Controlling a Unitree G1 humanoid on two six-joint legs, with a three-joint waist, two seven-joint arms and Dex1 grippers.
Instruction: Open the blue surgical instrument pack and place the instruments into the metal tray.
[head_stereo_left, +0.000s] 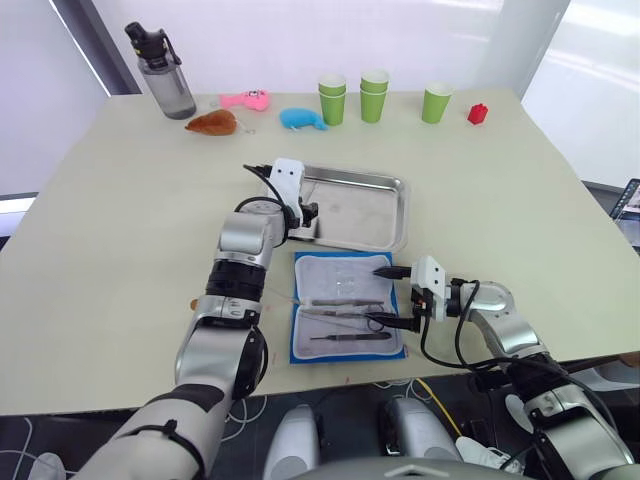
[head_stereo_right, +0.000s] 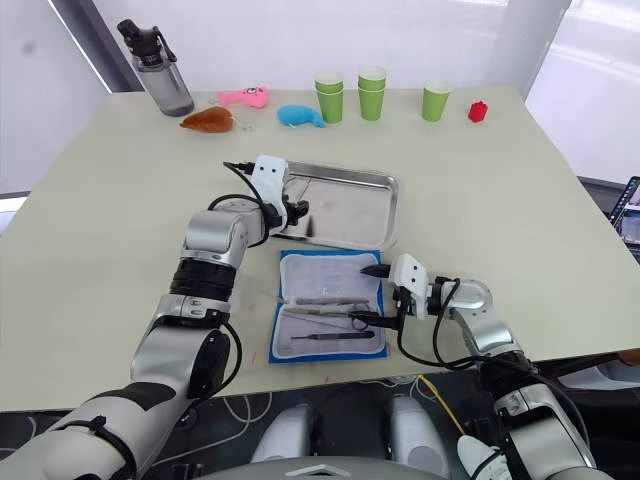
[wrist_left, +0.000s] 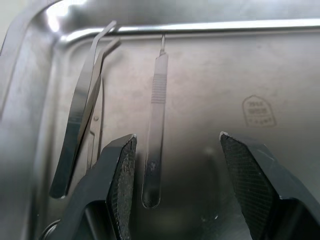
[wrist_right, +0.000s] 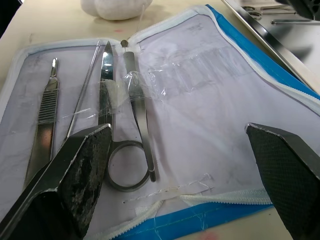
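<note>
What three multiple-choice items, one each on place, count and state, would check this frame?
1. Where is the left gripper?
A. over the metal tray
B. beside the bottle
C. over the pack

2. How many green cup stacks or cups stand at the far edge?
A. one
B. three
C. five

3. The blue surgical instrument pack is:
A. zipped shut
B. inside the tray
C. lying open

Key:
1 A, its fingers hang over the tray's near-left corner.
2 B, three show in a row.
3 C, the white lining and instruments show.
</note>
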